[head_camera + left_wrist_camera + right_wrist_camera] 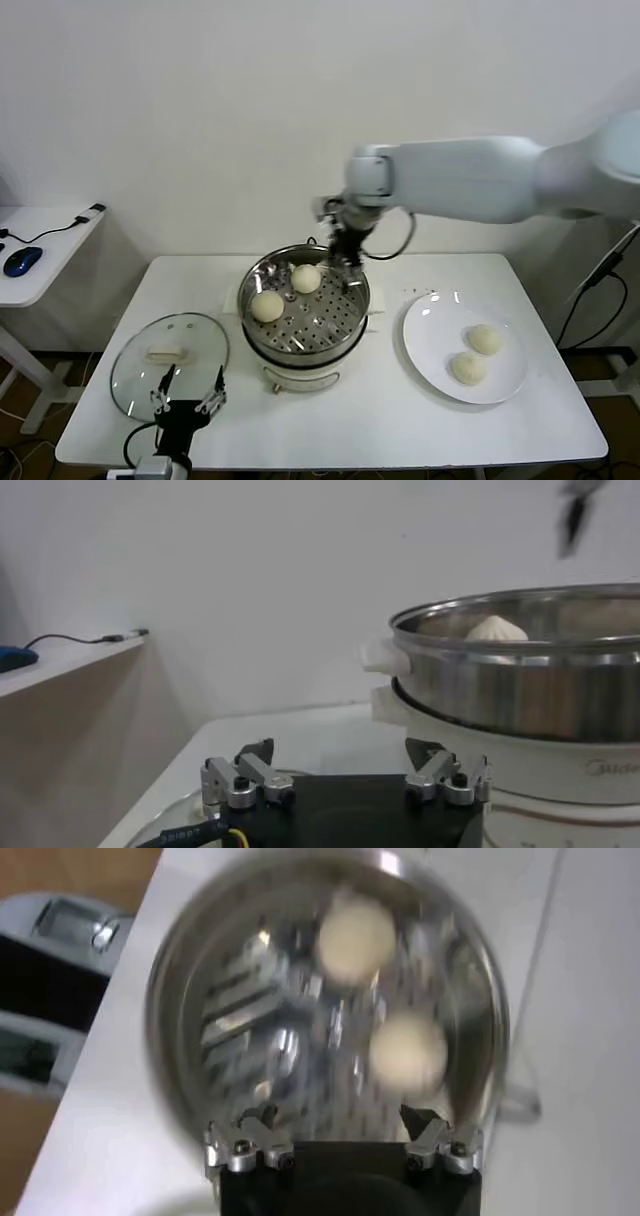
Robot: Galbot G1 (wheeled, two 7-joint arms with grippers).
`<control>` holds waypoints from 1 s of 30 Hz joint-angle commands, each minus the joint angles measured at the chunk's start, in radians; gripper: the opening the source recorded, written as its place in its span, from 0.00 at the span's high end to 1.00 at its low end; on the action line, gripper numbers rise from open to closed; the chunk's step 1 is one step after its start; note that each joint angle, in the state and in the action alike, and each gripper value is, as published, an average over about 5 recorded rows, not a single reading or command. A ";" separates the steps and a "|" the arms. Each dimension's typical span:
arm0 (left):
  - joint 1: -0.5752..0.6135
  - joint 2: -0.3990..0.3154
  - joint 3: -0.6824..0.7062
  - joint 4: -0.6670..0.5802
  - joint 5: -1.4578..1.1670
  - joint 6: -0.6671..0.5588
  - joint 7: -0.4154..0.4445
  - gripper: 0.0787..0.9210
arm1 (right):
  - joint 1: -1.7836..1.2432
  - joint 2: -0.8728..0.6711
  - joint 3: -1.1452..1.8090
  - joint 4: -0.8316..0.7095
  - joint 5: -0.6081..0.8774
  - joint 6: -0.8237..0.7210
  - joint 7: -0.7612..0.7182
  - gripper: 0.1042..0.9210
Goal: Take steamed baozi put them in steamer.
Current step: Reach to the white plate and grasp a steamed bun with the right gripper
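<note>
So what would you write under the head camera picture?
Right gripper open over the steamer, two baozi inside, two on the plate.

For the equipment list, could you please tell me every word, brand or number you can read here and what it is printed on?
"Midea": faint grey lettering on the white base of the steamer, seen in the left wrist view; partly cut off, so the reading is tentative.
Small white print on a cable by the left gripper: too small to read.
Nothing else legible.

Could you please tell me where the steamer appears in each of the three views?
Head view: steamer at table centre, holding two baozi.
Left wrist view: steamer fills the right side, beyond the open left end effector.
Right wrist view: steamer seen from above, filling the frame.
Shared landmark: the baozi inside.
</note>
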 commanded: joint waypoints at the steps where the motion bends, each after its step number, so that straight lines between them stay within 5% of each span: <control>1: 0.003 -0.001 -0.001 -0.003 0.002 0.002 0.000 0.12 | 0.087 -0.459 -0.146 0.189 -0.228 0.066 -0.073 0.12; 12: 0.014 -0.012 -0.002 -0.004 0.015 0.000 -0.002 0.12 | -0.313 -0.595 0.073 0.116 -0.406 0.027 -0.001 0.12; 30: 0.032 -0.019 -0.007 0.004 0.026 -0.001 -0.003 0.12 | -0.626 -0.512 0.326 -0.008 -0.486 -0.017 0.052 0.12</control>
